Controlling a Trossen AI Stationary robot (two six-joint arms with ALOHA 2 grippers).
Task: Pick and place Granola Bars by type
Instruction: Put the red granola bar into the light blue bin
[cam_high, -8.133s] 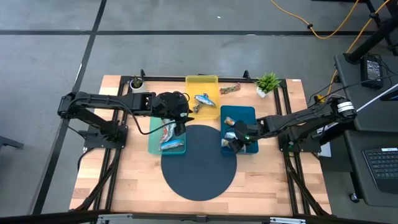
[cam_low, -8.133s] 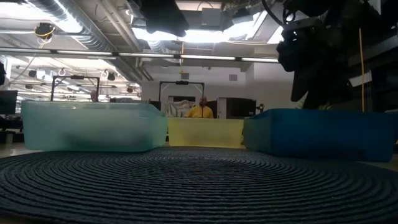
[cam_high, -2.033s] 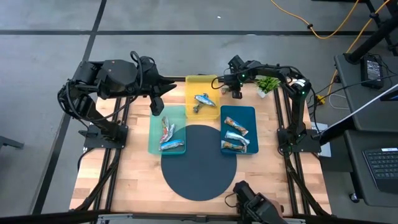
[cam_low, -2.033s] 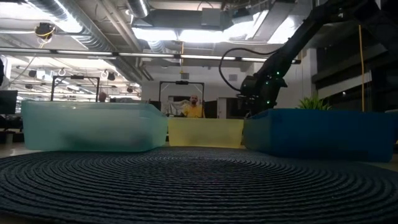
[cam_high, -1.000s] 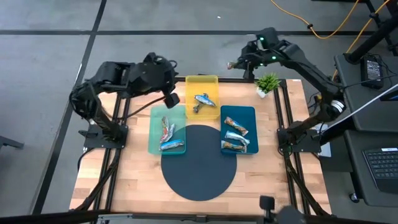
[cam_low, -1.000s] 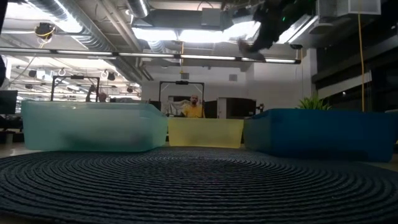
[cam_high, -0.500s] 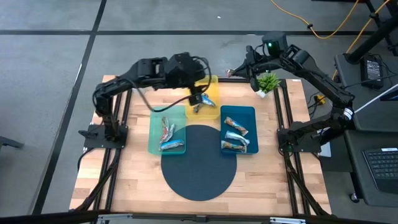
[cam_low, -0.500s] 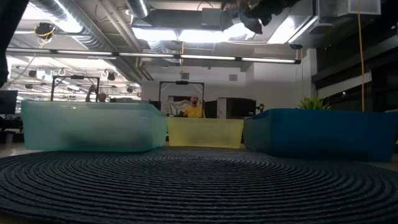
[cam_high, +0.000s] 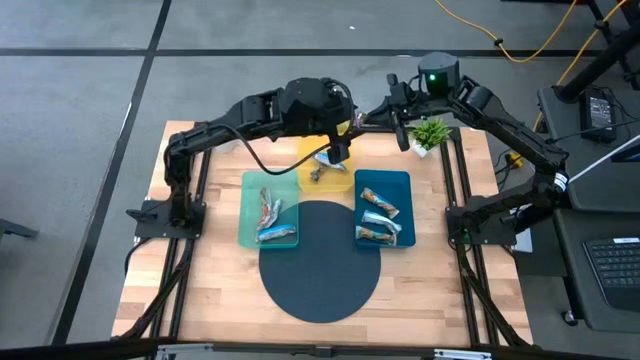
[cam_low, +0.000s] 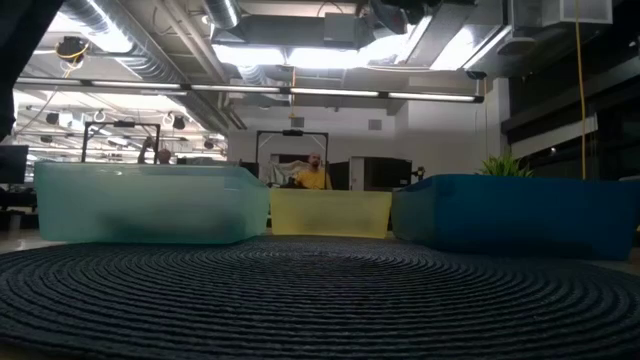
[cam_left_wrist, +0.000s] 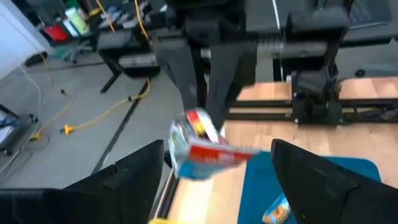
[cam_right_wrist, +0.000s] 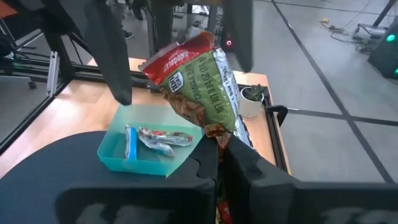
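— Where are your tools sitting?

— Your left tool (cam_high: 340, 152) is hanging over the yellow tray (cam_high: 343, 131), fingers (cam_left_wrist: 134, 177) spread apart, and a red, white and blue bar (cam_left_wrist: 202, 144) is showing between them; I can't tell whether they're touching it. Your right tool (cam_high: 380, 113) is hovering above the tabletop's (cam_high: 210, 290) far edge, clamped on a brown-green bar (cam_right_wrist: 202, 78).

— And the other bars?

— They're lying in the teal tray (cam_high: 248, 228), the yellow tray and the blue tray (cam_high: 402, 185).
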